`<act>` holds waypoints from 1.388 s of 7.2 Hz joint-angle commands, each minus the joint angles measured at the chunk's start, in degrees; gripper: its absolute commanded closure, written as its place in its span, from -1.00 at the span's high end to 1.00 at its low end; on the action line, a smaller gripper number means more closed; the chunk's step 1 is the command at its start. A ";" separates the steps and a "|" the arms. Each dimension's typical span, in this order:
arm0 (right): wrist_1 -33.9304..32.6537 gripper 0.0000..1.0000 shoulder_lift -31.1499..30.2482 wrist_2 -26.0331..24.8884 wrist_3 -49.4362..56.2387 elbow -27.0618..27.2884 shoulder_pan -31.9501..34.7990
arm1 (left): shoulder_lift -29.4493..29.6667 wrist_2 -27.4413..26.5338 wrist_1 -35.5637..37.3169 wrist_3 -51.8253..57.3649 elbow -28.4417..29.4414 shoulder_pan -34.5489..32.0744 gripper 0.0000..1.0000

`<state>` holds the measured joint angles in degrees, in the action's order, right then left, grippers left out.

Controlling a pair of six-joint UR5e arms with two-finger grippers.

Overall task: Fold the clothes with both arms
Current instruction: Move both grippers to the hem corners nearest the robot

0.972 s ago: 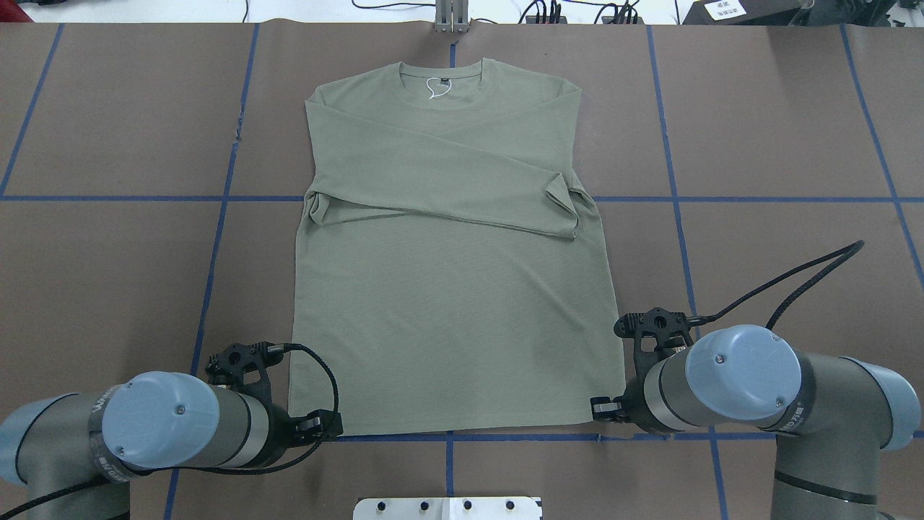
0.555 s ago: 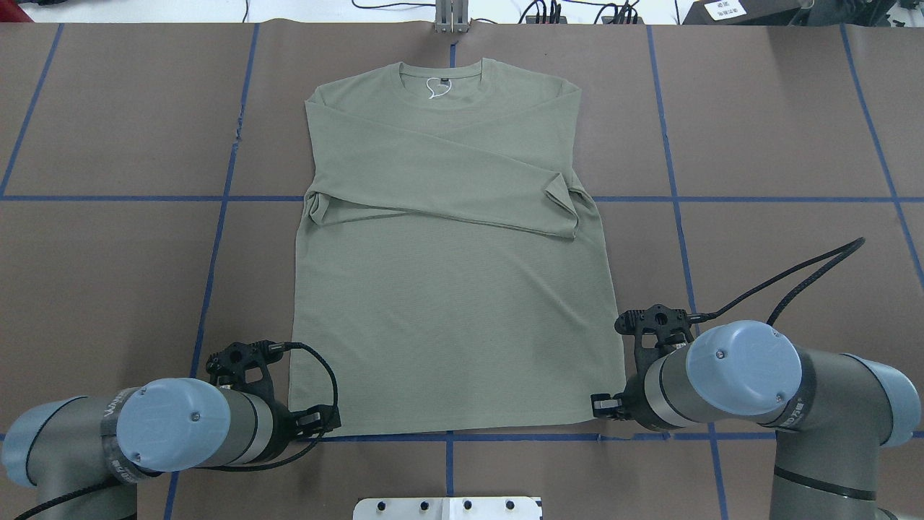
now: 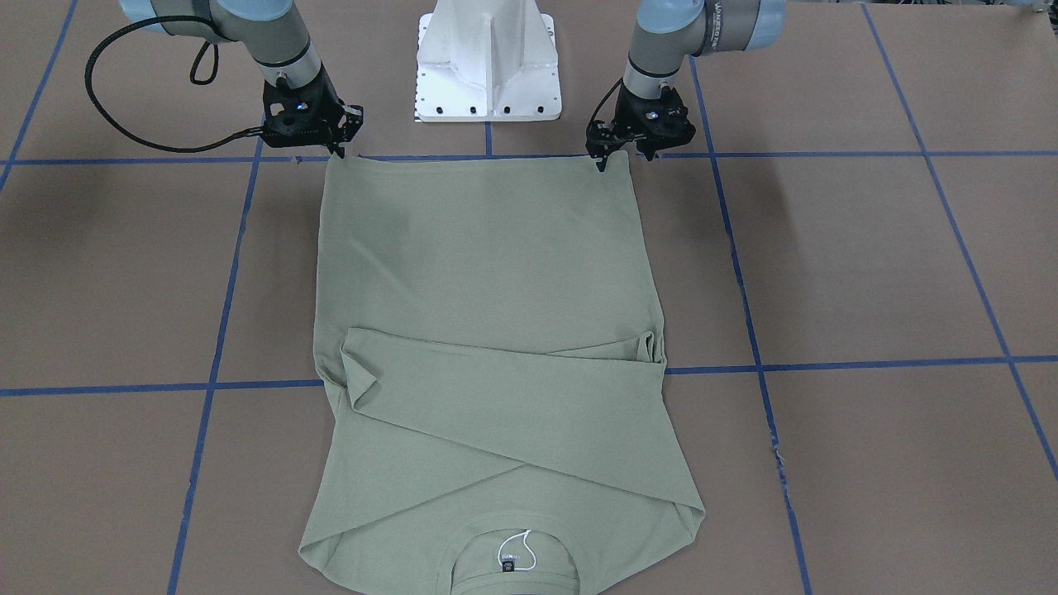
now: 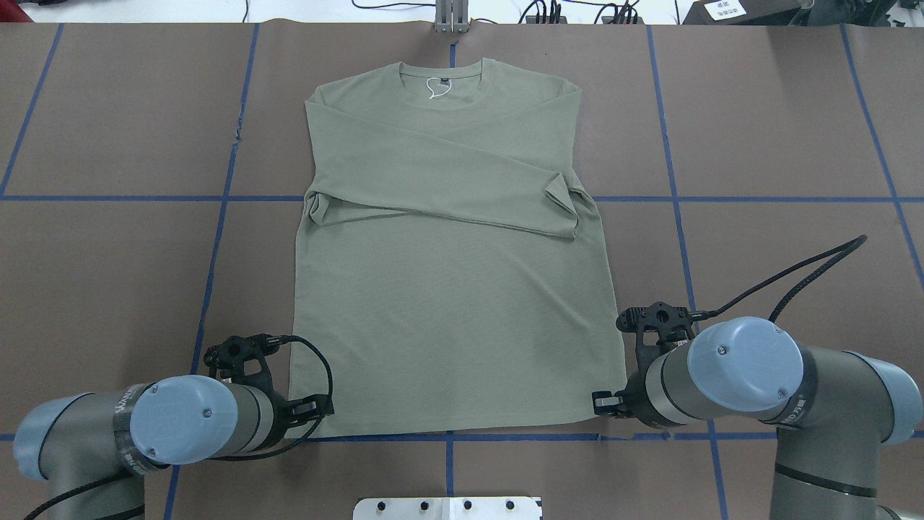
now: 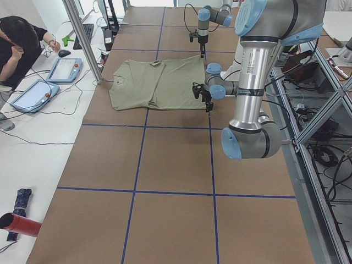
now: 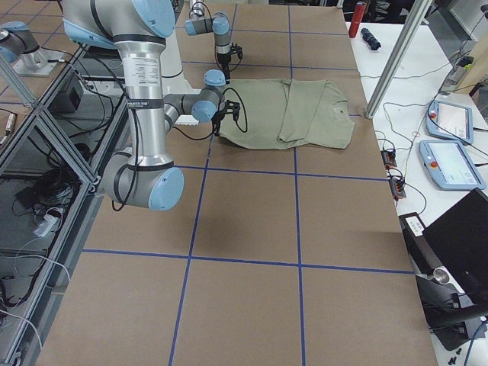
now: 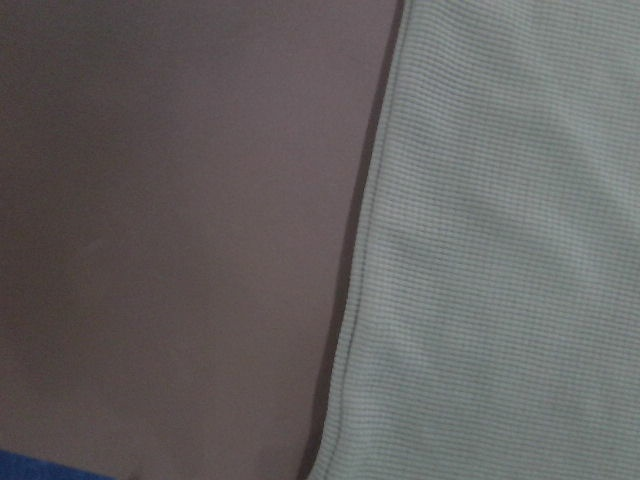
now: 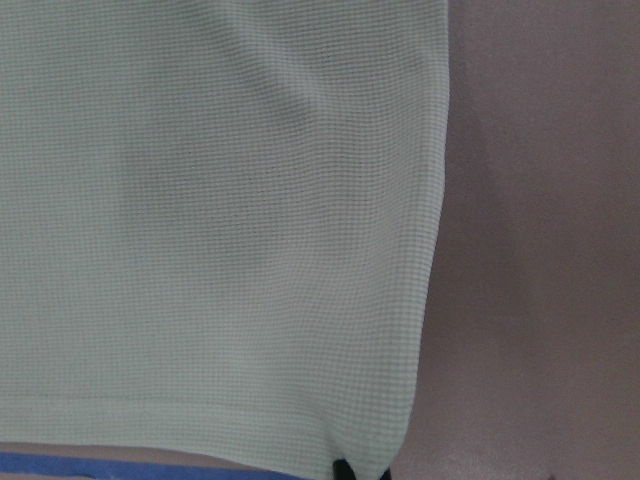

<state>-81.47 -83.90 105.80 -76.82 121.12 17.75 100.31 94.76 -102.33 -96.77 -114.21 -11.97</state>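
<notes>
The sage-green shirt (image 4: pixel 447 310) lies flat on the brown table, neck at the far side, both sleeves folded across its chest (image 3: pixel 496 388). My left gripper (image 3: pixel 626 155) hangs at the near hem corner on my left, its fingers apart and just off the fabric. The left wrist view shows only the shirt's side edge (image 7: pixel 360 300) and no fingers. My right gripper (image 3: pixel 335 150) sits on the other near hem corner. In the right wrist view its black fingertips (image 8: pixel 345 470) meet at that corner of the shirt (image 8: pixel 220 220).
Blue tape lines (image 4: pixel 675 202) grid the brown table cover (image 4: pixel 779 130). The white pedestal base (image 3: pixel 488 62) stands just behind the hem. A person sits at a side desk (image 5: pixel 16 44) with tablets beyond the shirt's neck end. Cables loop from both wrists.
My left arm has swung inward, and its gripper has shifted a little toward the hem corner. The right arm has barely moved. The shirt lies as before.
</notes>
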 commanded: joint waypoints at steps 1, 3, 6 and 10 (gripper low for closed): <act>0.00 -1.00 -0.04 0.02 0.00 -0.01 0.36 | 0.41 -0.02 0.02 -0.08 0.30 0.02 0.80; 0.00 -1.00 -0.04 0.02 0.00 0.08 0.45 | 0.76 0.07 0.02 -0.43 0.22 0.11 0.36; -0.09 -1.00 -0.13 0.02 0.00 0.08 0.54 | 0.94 0.07 0.02 -0.44 0.22 0.46 -0.15; -0.09 -1.00 -0.13 0.89 0.00 0.34 1.41 | 1.99 0.16 0.20 -0.87 -0.48 -0.07 -1.00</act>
<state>-81.50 -84.02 106.13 -76.82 121.31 18.58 101.75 94.85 -102.22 -97.31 -114.46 -11.84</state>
